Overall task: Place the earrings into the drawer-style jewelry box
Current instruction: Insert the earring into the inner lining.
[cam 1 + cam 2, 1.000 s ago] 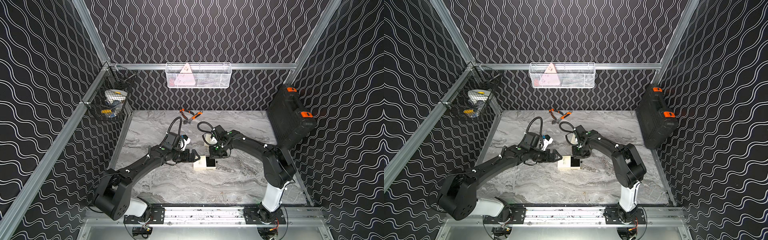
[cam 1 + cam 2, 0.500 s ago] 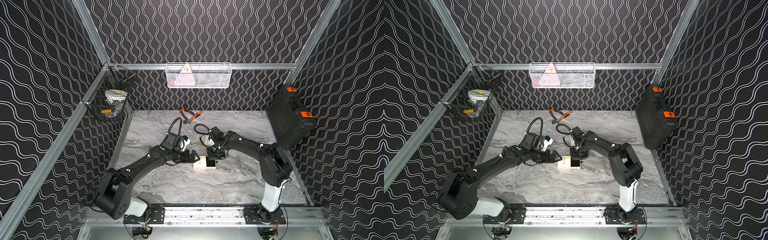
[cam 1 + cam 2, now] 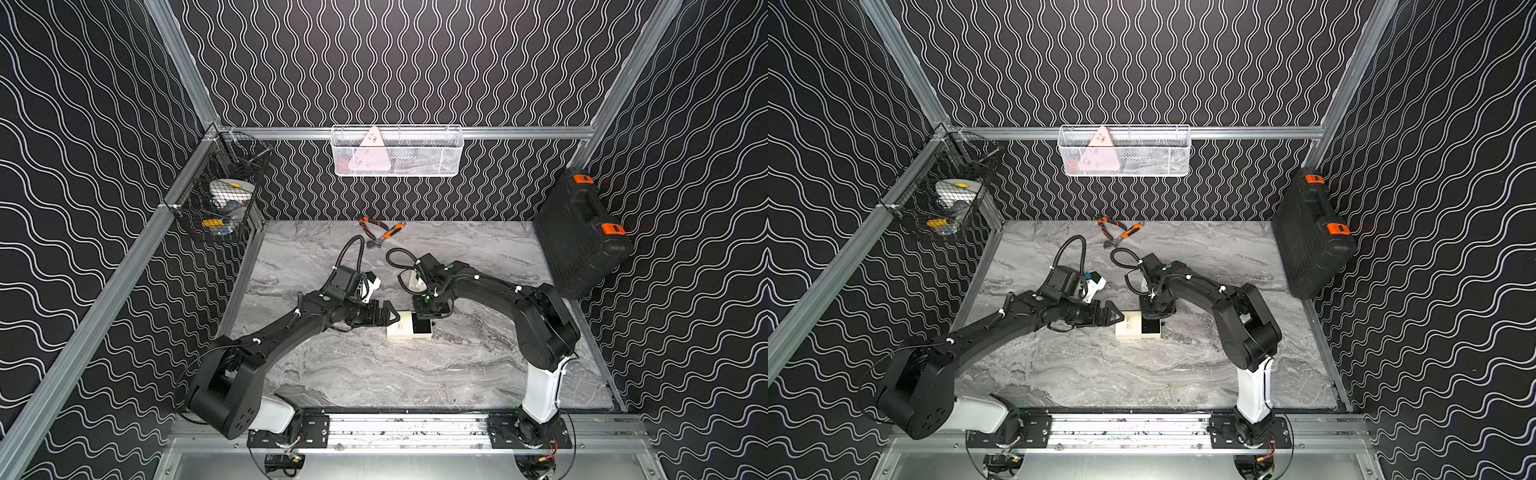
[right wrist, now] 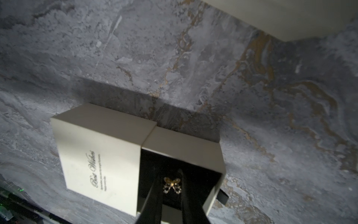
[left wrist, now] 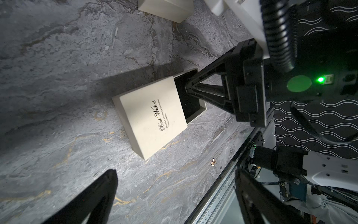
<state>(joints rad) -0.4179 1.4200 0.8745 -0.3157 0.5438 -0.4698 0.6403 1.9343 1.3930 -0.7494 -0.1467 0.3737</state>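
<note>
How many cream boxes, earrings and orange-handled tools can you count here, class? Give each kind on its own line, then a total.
Cream boxes: 2 (drawer-style jewelry box, second box)
Earrings: 2 (gripped earring, loose earring)
Orange-handled tools: 2 (pliers, wrench)
Total: 6

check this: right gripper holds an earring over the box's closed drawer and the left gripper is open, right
No, the drawer is pulled open, not closed; the right wrist view shows its black inside. The rest stands: the right gripper holds an earring over it and the left gripper is open.
</note>
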